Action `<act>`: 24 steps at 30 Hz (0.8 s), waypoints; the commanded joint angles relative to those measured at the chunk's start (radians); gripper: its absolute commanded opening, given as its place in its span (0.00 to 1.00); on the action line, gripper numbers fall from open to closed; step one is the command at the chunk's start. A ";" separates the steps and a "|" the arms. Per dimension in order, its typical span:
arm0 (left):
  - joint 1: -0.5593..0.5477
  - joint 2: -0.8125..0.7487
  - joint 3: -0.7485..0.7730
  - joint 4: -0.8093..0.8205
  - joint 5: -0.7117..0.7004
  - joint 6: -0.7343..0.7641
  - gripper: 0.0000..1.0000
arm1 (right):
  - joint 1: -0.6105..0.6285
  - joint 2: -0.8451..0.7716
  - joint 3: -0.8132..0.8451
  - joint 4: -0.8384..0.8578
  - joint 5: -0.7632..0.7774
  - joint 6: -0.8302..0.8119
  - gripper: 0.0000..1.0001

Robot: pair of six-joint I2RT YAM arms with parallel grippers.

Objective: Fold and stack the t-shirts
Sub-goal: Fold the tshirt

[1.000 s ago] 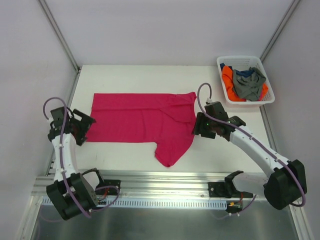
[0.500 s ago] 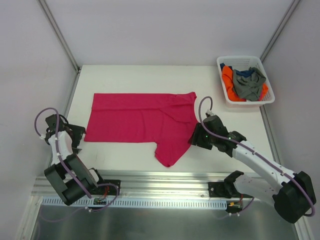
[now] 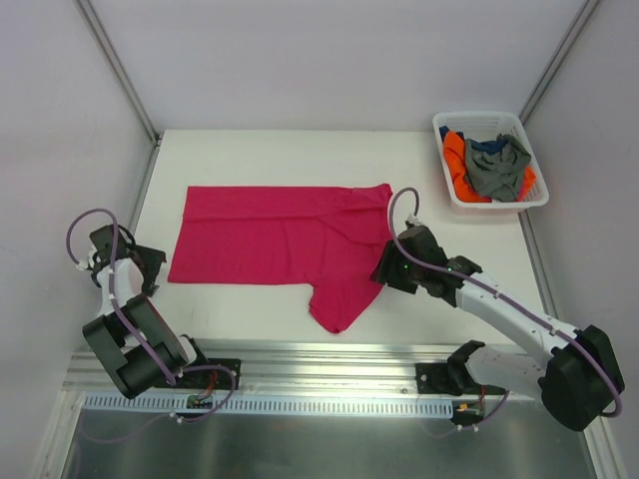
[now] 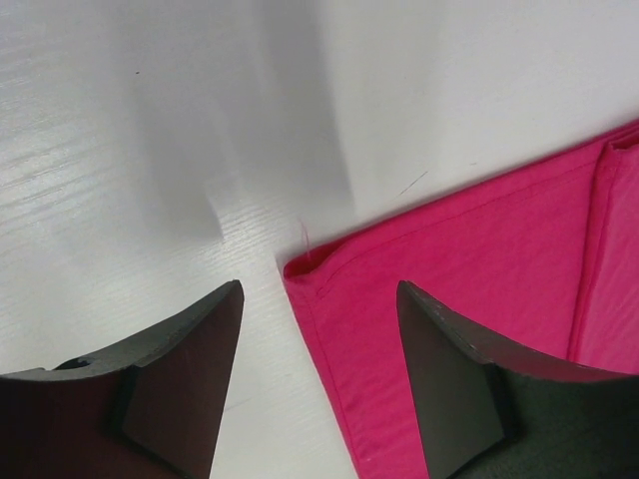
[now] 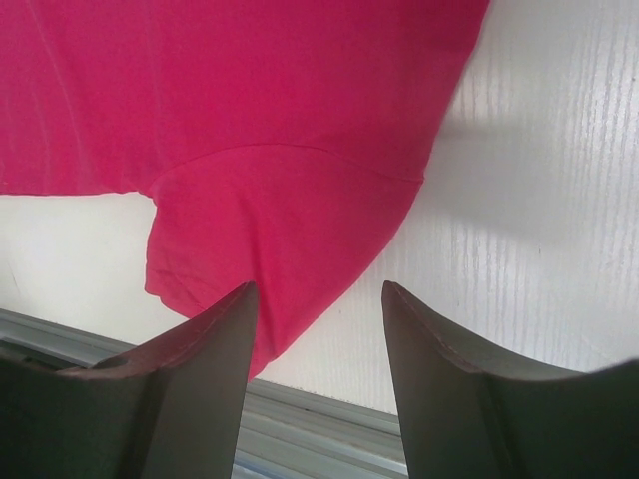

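The magenta-pink t-shirt [image 3: 280, 235] lies spread flat on the white table, with one sleeve [image 3: 339, 304] pointing at the near edge. My left gripper [image 3: 147, 262] is open and empty just left of the shirt's near-left corner. In the left wrist view that corner [image 4: 310, 267] lies between my open fingers [image 4: 190, 369]. My right gripper [image 3: 382, 270] is open and empty at the sleeve's right edge. In the right wrist view the sleeve [image 5: 280, 210] lies just ahead of the open gripper [image 5: 318, 291]. The orange [image 3: 454, 155], grey [image 3: 494, 172] and dark blue [image 3: 486, 146] shirts lie in the basket.
The white plastic basket [image 3: 479, 116] stands at the back right corner of the table. A metal rail [image 3: 329, 357] runs along the near table edge, and it also shows in the right wrist view [image 5: 319, 439]. Side walls close in the table left and right.
My left gripper has drawn back left and nearer, off the shirt's left edge. My right gripper has moved left and nearer, toward the sleeve. The shirt has not moved.
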 commanded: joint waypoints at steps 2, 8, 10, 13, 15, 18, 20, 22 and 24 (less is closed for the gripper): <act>0.004 -0.017 -0.036 0.041 0.015 0.002 0.63 | 0.005 0.006 0.064 -0.023 0.011 -0.005 0.57; -0.001 0.001 -0.064 0.067 0.036 -0.030 0.63 | 0.006 0.009 0.077 -0.045 0.020 -0.019 0.57; -0.008 0.011 -0.072 0.093 0.047 -0.030 0.61 | 0.005 0.008 0.083 -0.048 0.018 -0.017 0.57; -0.016 0.015 -0.083 0.121 0.049 -0.025 0.58 | 0.004 0.000 0.083 -0.055 0.026 -0.016 0.57; -0.018 0.018 -0.089 0.147 0.056 -0.019 0.55 | 0.006 -0.001 0.080 -0.055 0.029 -0.014 0.57; -0.042 0.035 -0.087 0.165 0.066 -0.011 0.51 | 0.005 -0.001 0.072 -0.049 0.031 -0.007 0.57; -0.068 0.043 -0.089 0.170 0.056 -0.011 0.51 | 0.006 -0.003 0.067 -0.045 0.029 0.000 0.57; -0.076 0.046 -0.090 0.172 0.049 -0.021 0.51 | 0.007 -0.009 0.069 -0.048 0.028 0.000 0.57; -0.080 0.047 -0.096 0.170 0.040 -0.027 0.51 | 0.006 -0.015 0.075 -0.059 0.031 -0.003 0.57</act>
